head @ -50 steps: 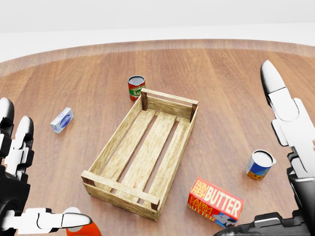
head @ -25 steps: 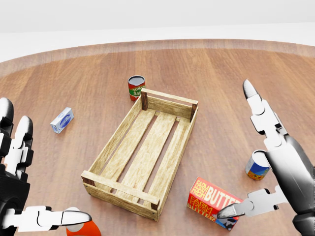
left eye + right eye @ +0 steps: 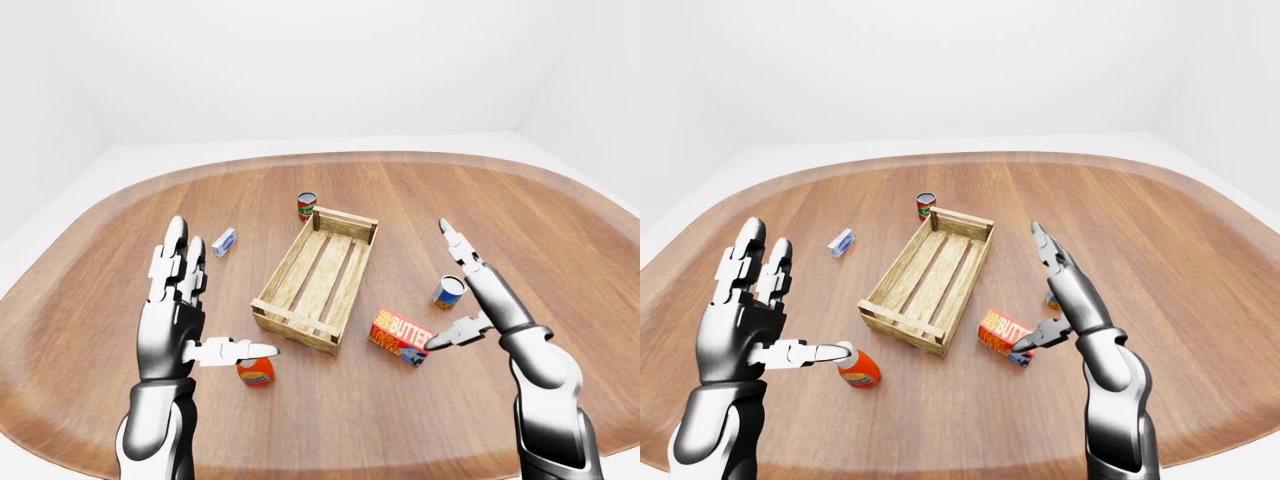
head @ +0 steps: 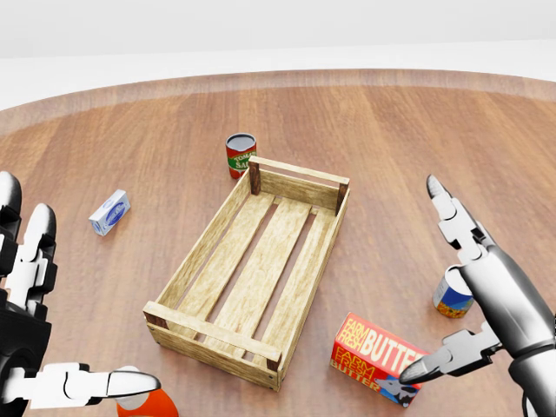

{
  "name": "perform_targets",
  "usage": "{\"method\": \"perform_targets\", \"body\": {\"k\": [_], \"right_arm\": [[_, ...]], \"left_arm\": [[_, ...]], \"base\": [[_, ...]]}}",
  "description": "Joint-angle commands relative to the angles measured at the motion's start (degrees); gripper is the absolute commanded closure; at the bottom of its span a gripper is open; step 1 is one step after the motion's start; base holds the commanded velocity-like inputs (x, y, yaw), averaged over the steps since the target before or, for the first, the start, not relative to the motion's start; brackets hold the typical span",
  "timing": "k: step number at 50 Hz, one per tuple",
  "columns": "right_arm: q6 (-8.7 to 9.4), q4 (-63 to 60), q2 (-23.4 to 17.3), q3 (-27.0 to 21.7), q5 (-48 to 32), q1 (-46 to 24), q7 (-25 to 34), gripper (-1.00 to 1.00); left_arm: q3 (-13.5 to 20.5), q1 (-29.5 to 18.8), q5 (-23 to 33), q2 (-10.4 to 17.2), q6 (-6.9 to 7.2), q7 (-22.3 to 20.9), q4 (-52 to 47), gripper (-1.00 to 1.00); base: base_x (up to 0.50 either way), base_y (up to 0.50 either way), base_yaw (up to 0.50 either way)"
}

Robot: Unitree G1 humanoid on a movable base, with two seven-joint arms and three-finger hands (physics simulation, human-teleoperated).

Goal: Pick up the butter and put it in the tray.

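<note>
The butter (image 4: 378, 358) is a red and orange box that lies flat on the wooden table, just right of the near end of the tray. The tray (image 4: 300, 182) is an empty slatted wooden crate in the middle of the head view. My right hand (image 4: 439, 295) is open to the right of the butter. Its thumb tip (image 4: 408, 375) is at the box's lower right corner and its fingers (image 4: 452, 217) point up. My left hand (image 4: 82, 300) is open and empty at the lower left, well away from the butter.
A red tomato sauce can (image 4: 241, 155) stands past the tray's far end. A small blue and white box (image 4: 109, 212) lies at the left. A blue and orange can (image 4: 452, 295) stands behind my right hand. An orange-red container (image 3: 255, 372) sits under my left thumb.
My right hand has come down and leftwards from the right edge, and its thumb now reaches the butter's lower right corner. The left hand and the objects have hardly moved.
</note>
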Motion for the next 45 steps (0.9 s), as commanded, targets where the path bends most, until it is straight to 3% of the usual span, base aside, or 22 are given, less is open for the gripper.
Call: {"method": "perform_targets", "body": {"k": [1, 27, 45], "right_arm": [[0.00, 8.3, -0.9, -0.7, 0.1, -1.7, -2.6, -1.00], [0.00, 34.2, -5.2, 2.3, 4.1, -9.9, -9.6, -1.00], [0.00, 33.7, -4.5, 4.0, 2.7, -9.6, -8.9, -1.00]], "left_arm": [[0.2, -1.9, -0.3, -0.3, 0.00, 2.6, 2.5, -1.00], [0.1, -2.0, -0.4, -0.2, 0.00, 2.6, 2.6, -1.00], [-0.2, -1.5, -0.2, -0.3, 0.00, 2.5, 2.4, -1.00]], "base": [[0.00, 0.00, 0.00], [0.00, 0.00, 0.00], [0.00, 0.00, 0.00]]}}
